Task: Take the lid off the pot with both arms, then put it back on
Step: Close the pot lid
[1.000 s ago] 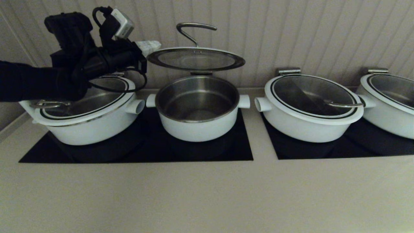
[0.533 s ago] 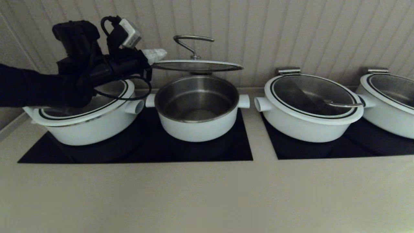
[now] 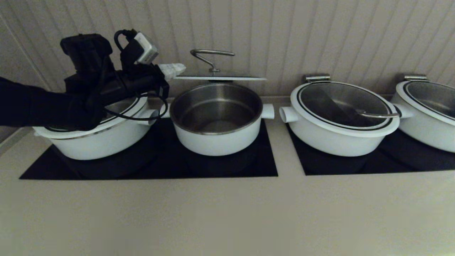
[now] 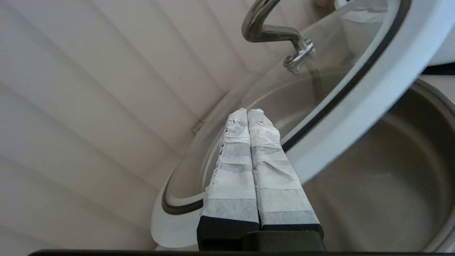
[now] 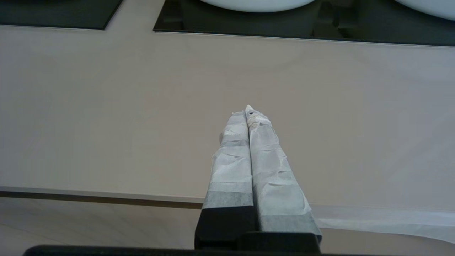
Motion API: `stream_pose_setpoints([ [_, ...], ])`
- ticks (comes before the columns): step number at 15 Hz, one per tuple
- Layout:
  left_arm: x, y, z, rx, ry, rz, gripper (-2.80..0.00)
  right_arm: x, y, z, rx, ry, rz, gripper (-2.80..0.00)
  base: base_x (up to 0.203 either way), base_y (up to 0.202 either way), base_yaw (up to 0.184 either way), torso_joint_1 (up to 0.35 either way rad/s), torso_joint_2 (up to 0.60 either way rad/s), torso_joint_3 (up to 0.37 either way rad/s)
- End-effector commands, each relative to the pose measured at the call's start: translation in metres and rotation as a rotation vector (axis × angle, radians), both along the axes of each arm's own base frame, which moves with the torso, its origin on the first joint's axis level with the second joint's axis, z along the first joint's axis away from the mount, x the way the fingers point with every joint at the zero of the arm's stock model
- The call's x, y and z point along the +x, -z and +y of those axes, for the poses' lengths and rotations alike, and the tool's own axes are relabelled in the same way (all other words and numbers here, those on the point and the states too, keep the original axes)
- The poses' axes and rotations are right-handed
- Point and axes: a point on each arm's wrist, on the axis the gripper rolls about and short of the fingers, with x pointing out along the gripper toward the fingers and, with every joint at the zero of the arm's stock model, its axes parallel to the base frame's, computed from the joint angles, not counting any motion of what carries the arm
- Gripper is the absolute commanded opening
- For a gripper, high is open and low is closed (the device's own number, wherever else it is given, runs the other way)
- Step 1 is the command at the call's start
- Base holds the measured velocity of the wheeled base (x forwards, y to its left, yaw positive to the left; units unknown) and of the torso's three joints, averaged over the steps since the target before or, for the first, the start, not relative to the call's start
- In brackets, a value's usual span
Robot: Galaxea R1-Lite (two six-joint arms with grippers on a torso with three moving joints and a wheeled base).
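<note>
One gripper works: our left gripper (image 3: pixel 172 67), fingers shut against the lid (image 3: pixel 220 78) rim, lowers it on its back hinge, front edge still well above the pot (image 3: pixel 217 119). Next we judge lowering it squarely.

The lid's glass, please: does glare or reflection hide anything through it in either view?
Head view: the lid shows edge-on, so no glare, and the scene is dimly lit. Left wrist view: brighter light; the glass stays see-through with only a soft sheen, above the pot.
</note>
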Motion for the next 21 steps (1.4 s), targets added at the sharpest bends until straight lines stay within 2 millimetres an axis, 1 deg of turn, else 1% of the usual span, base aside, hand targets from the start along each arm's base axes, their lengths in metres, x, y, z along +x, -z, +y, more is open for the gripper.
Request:
stream_pose_setpoints([
  [1, -0.003, 0.004, 0.000, -0.001, 0.003, -0.018, -2.80, 0.000, 0.000, 0.000, 0.000, -0.001, 0.002, -2.80, 0.000, 0.000, 0.000, 0.000, 0.00, 0.000],
  [5, -0.011, 0.018, 0.002, 0.008, 0.002, 0.022, -2.80, 0.000, 0.000, 0.000, 0.000, -0.001, 0.002, -2.80, 0.000, 0.000, 0.000, 0.000, 0.00, 0.000],
  [7, -0.011, 0.021, 0.002, 0.001, 0.003, -0.006, -2.80, 0.000, 0.000, 0.000, 0.000, -0.001, 0.002, -2.80, 0.000, 0.000, 0.000, 0.000, 0.00, 0.000],
  [10, -0.015, 0.035, 0.002, 0.004, 0.003, 0.013, -2.80, 0.000, 0.000, 0.000, 0.000, -0.001, 0.002, -2.80, 0.000, 0.000, 0.000, 0.000, 0.00, 0.000],
  [14, -0.016, 0.046, 0.002, 0.004, 0.001, 0.008, -2.80, 0.000, 0.000, 0.000, 0.000, -0.001, 0.002, -2.80, 0.000, 0.000, 0.000, 0.000, 0.00, 0.000],
  [17, -0.013, 0.056, 0.002, -0.004, 0.000, -0.010, -2.80, 0.000, 0.000, 0.000, 0.000, -0.001, 0.002, -2.80, 0.000, 0.000, 0.000, 0.000, 0.00, 0.000],
  [21, -0.014, 0.068, 0.002, 0.003, -0.002, 0.011, -2.80, 0.000, 0.000, 0.000, 0.000, -0.001, 0.002, -2.80, 0.000, 0.000, 0.000, 0.000, 0.00, 0.000],
])
